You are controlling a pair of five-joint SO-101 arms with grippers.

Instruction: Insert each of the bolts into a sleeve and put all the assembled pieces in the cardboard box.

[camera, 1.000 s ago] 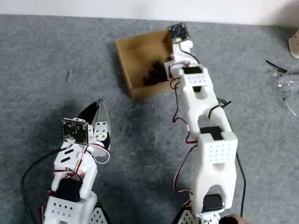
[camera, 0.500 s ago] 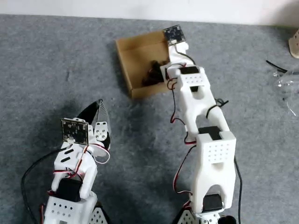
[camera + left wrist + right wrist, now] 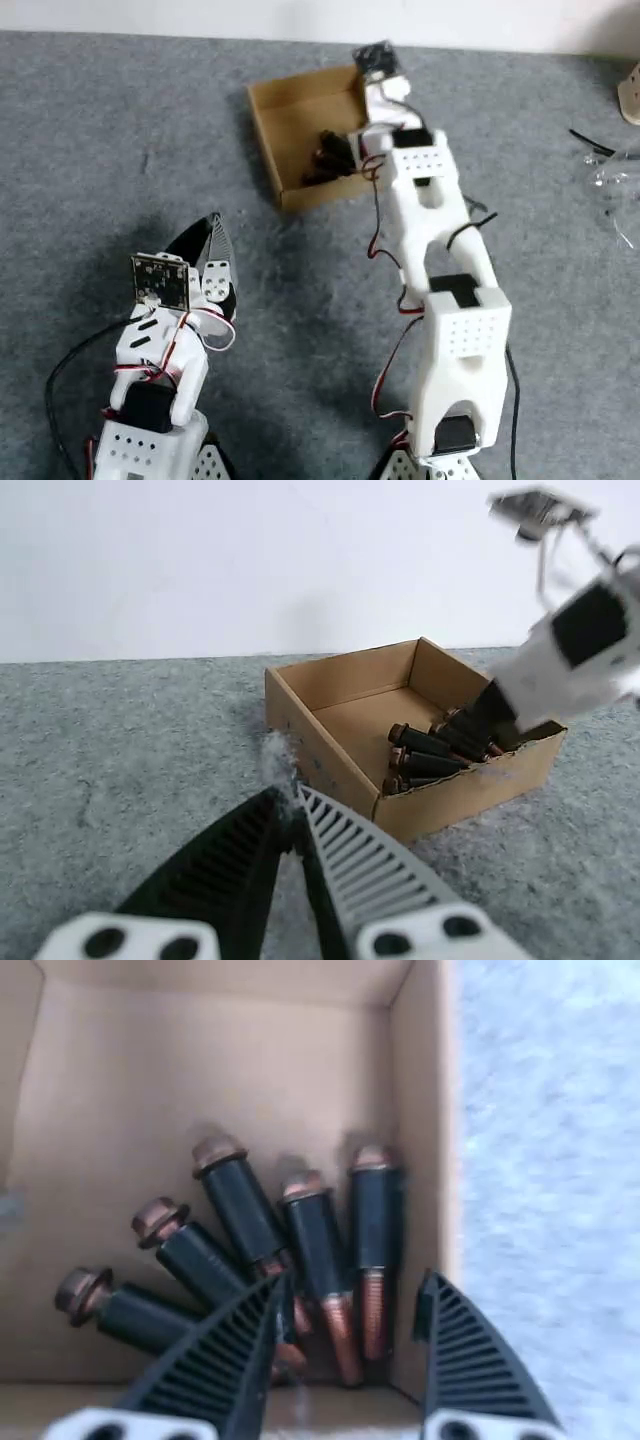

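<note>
The cardboard box [image 3: 295,120] stands on the grey mat at the back middle. Several assembled pieces [image 3: 328,160], copper bolts in black sleeves, lie fanned out in its near right corner. My right gripper [image 3: 348,152] hangs over them inside the box. In the right wrist view it [image 3: 352,1290] is open just above the pieces [image 3: 240,1210] with nothing held, beside the box wall [image 3: 425,1110]. My left gripper [image 3: 212,240] rests shut at the front left, pointing at the box [image 3: 330,750], with the pieces [image 3: 425,755] visible beyond its tips [image 3: 292,802].
Clear plastic bits and a black wire [image 3: 605,170] lie at the right edge, with a beige object [image 3: 631,95] above them. Open grey mat lies between the left gripper and the box.
The right arm's wrist swung slightly left over the box, then back and a little farther. The left arm has not moved.
</note>
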